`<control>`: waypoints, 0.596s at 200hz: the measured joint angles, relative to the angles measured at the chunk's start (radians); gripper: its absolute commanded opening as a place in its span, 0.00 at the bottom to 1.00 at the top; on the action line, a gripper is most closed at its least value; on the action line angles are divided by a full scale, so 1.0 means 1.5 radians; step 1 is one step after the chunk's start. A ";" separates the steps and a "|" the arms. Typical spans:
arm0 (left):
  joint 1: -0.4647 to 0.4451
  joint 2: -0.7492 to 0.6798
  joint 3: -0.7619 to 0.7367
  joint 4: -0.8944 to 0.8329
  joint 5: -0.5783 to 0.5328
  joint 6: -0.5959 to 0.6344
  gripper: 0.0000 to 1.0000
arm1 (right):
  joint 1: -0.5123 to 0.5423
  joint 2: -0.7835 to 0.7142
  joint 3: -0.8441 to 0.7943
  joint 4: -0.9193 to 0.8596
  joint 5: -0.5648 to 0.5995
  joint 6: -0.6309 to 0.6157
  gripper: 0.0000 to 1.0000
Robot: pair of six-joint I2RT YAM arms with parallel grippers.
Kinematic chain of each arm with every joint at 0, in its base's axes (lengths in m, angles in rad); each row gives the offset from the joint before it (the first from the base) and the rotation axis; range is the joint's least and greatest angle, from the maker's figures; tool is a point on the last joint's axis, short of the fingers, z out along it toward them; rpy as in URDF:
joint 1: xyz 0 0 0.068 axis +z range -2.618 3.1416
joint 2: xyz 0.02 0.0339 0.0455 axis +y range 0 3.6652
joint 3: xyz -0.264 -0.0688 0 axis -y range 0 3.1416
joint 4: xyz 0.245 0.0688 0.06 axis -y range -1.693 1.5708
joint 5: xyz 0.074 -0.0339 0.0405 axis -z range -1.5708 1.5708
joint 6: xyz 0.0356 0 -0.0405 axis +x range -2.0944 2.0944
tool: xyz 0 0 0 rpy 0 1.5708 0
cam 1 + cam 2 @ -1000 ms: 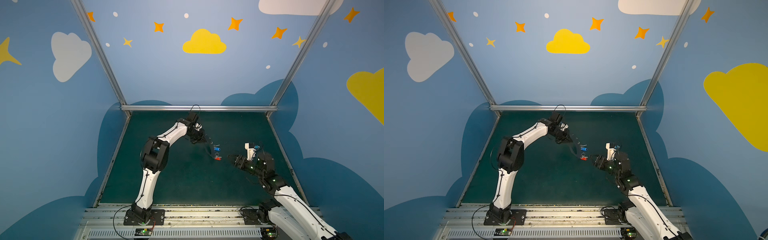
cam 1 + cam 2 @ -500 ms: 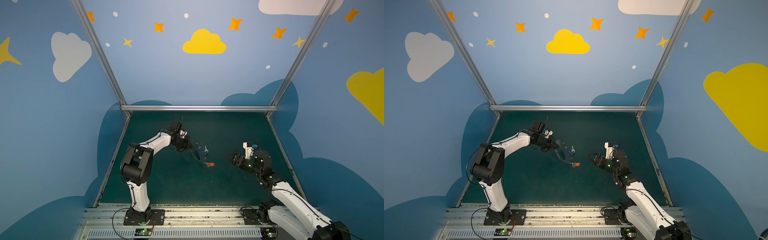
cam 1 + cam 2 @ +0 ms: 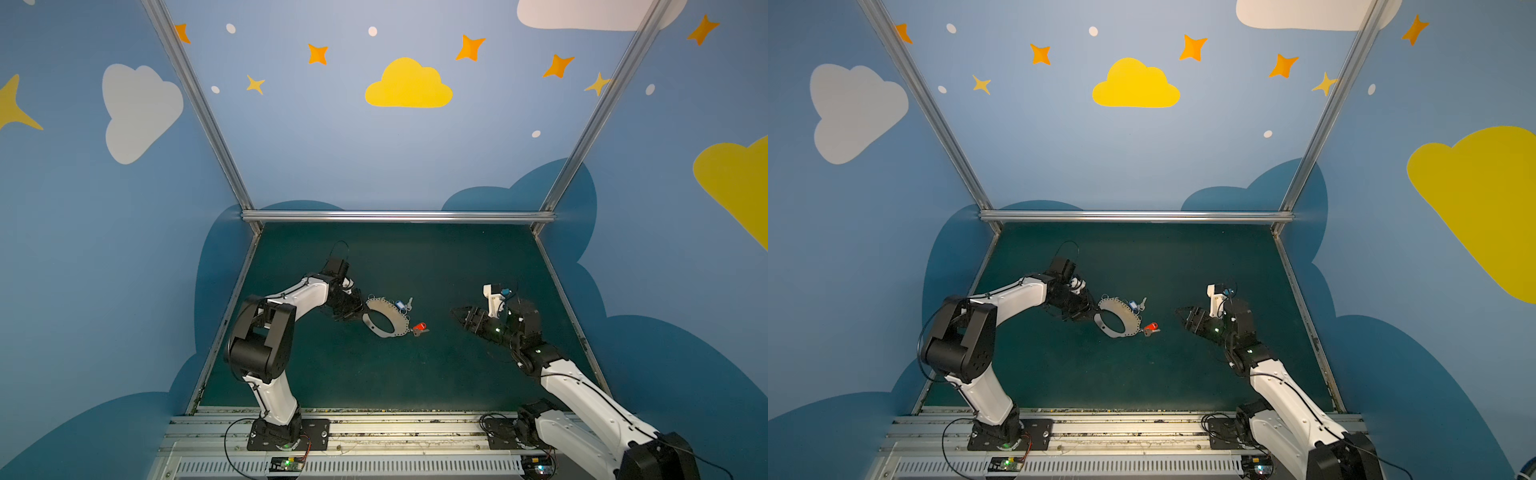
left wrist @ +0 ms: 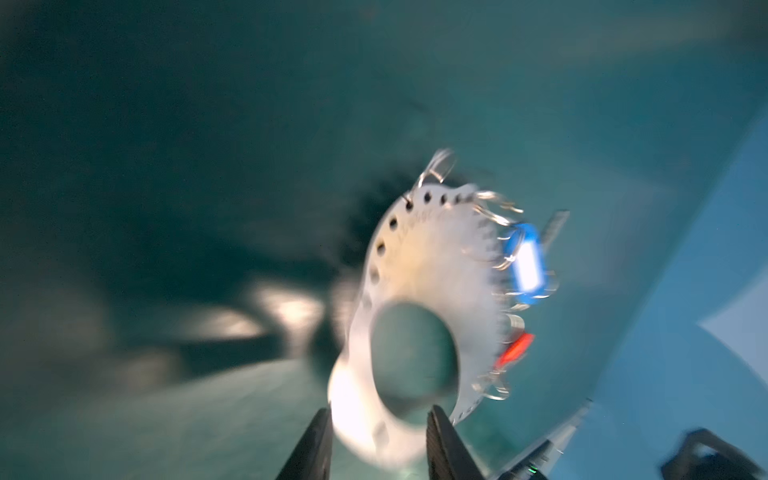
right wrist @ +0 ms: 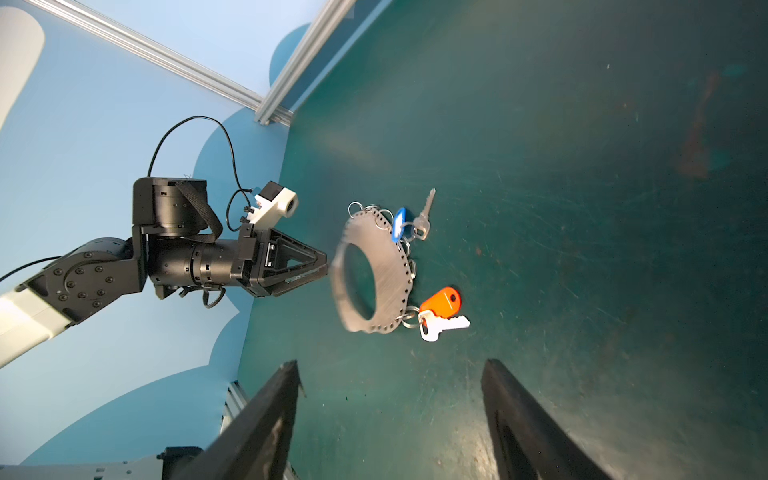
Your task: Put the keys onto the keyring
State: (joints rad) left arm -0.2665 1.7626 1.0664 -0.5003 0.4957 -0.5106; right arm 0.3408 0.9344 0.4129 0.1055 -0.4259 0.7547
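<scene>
REMOTE OPERATION: Seen from my station, the green table (image 3: 415, 374) filled the floor of the blue, cloud-painted booth in both top views. The left arm (image 3: 291, 299) bent in from one side and the right arm (image 3: 573, 382) from the other. Between them, nearer the left arm, was the keyring (image 3: 388, 309), a grey oval plate with a large central hole. Only the top views took in both arms at once. They showed the right gripper (image 3: 455, 311) well apart from the plate, though too small for me to read its jaws. The right wrist view settled that: the right gripper (image 5: 390, 365) stood wide open and empty over bare table. Side-on in that view, the left gripper (image 5: 326, 268) had its tips just beside the plate's rim. The left wrist view, badly blurred, gave what no other did: the left gripper (image 4: 378, 415) released, jaws parted, with the plate's rim between them. I could not tell whether they touched it. The blue-tagged key (image 5: 401, 224) and the red-tagged key (image 5: 442, 301) lay on the side of the plate away from the left gripper. Each appeared joined to an edge hole by small wire rings (image 5: 409, 320). Their silver blades were crisp in the right wrist view alone; the top views reduced them to specks of colour
</scene>
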 measured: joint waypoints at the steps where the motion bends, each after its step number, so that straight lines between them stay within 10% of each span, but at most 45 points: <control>1: 0.000 -0.001 -0.001 -0.001 -0.003 0.001 0.48 | 0.000 0.002 0.000 -0.001 -0.001 0.000 0.71; 31: 0.000 -0.055 -0.022 -0.041 -0.085 0.000 0.70 | 0.000 0.035 0.014 -0.020 -0.005 -0.012 0.71; 41: 0.000 -0.086 -0.023 -0.053 -0.107 0.000 0.99 | 0.001 0.045 0.029 -0.039 -0.002 -0.021 0.74; 119: 0.013 -0.223 0.016 -0.108 -0.333 -0.014 1.00 | 0.001 0.155 0.227 -0.256 0.122 -0.129 0.84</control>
State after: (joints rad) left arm -0.2474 1.4277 1.0904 -0.6624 -0.0044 -0.5323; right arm 0.3420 1.1675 0.7528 -0.2783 -0.2436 0.5606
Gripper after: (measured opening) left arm 0.995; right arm 0.843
